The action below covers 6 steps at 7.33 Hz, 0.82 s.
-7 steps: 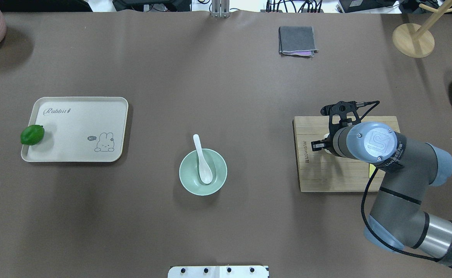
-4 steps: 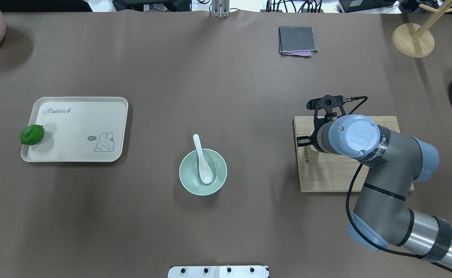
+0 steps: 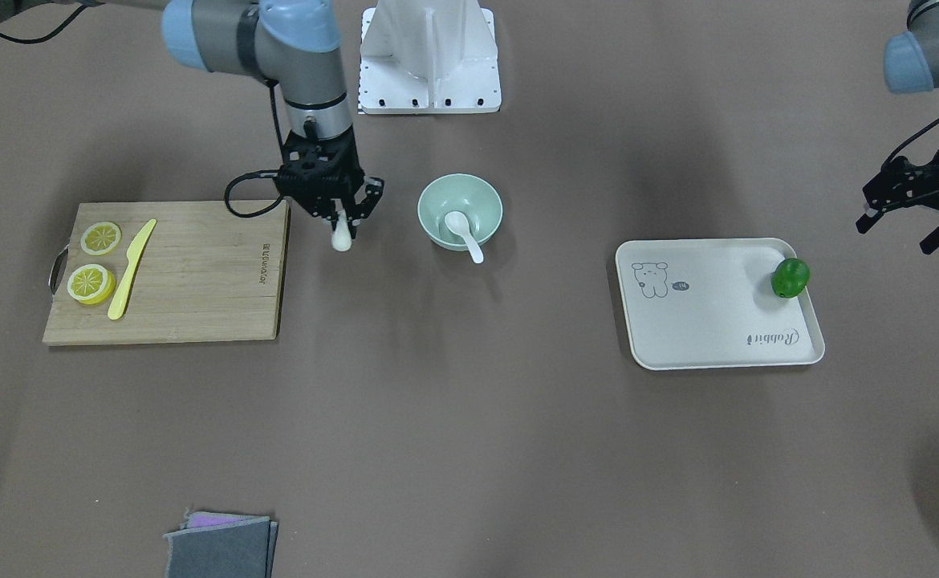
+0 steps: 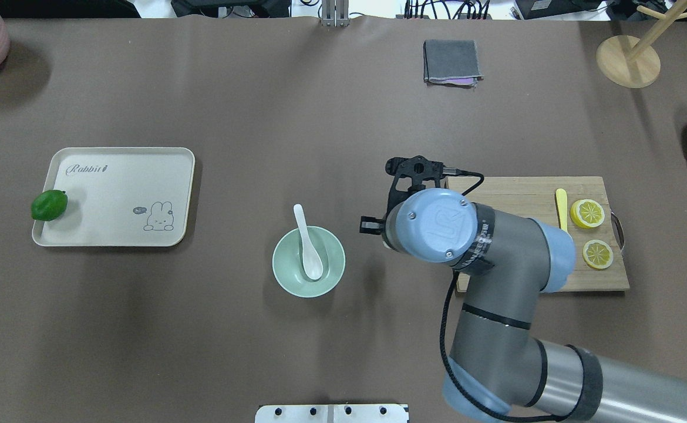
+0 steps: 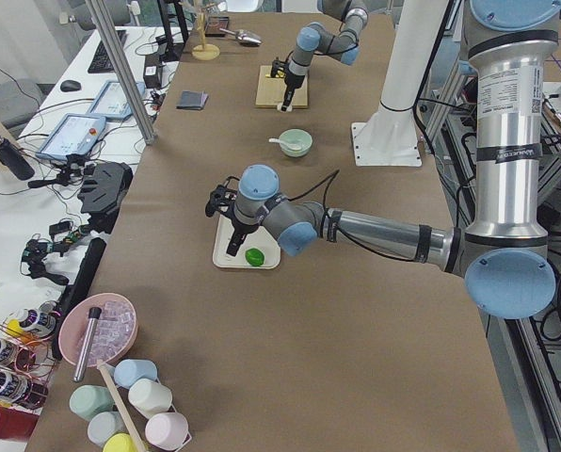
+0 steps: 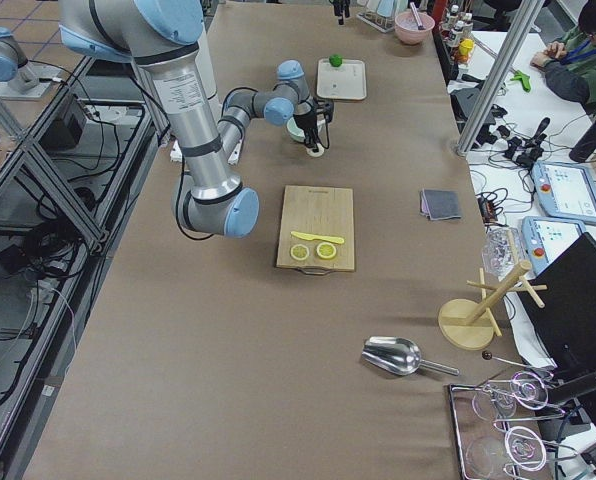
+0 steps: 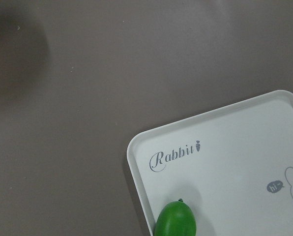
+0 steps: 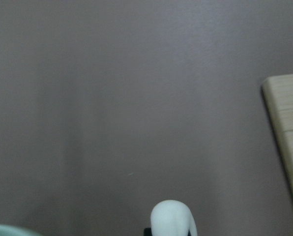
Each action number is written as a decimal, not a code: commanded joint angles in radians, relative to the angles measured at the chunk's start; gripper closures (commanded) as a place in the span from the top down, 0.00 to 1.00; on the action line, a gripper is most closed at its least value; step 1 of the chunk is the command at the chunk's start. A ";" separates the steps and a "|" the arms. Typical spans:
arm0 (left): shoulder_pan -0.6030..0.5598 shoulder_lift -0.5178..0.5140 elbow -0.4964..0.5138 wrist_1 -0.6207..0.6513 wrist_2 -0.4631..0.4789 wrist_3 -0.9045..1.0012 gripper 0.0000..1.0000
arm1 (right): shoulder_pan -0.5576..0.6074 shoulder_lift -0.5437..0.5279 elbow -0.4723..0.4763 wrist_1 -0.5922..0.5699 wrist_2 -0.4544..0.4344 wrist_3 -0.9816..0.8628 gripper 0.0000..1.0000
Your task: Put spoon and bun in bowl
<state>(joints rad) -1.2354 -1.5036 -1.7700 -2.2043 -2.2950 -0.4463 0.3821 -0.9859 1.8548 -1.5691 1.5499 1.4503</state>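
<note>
Right end effector [image 3: 343, 229] neared bowl [image 3: 477, 201]; overhead hides gripped bun [image 3: 342, 239].

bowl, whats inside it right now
Only the spoon: scoop in the bowl, handle over the rim. The floor under the scoop is covered. The bun is outside, held by the right gripper.

Tray [image 5: 223, 252] with green lime [image 5: 254, 255] at its near end, spoon [image 5: 280, 141] in bowl [image 5: 300, 147] farther along
</note>
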 commanded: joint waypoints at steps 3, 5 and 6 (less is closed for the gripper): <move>0.001 -0.009 0.007 -0.002 0.000 -0.038 0.98 | -0.098 0.164 -0.055 -0.003 -0.099 0.113 0.93; 0.001 -0.009 0.009 -0.002 0.000 -0.038 0.98 | -0.100 0.173 -0.062 -0.003 -0.116 0.116 1.00; 0.001 -0.009 0.009 -0.002 -0.001 -0.040 0.98 | -0.100 0.176 -0.056 -0.003 -0.114 0.111 1.00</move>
<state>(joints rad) -1.2348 -1.5124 -1.7614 -2.2059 -2.2952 -0.4843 0.2830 -0.8150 1.7964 -1.5724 1.4367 1.5655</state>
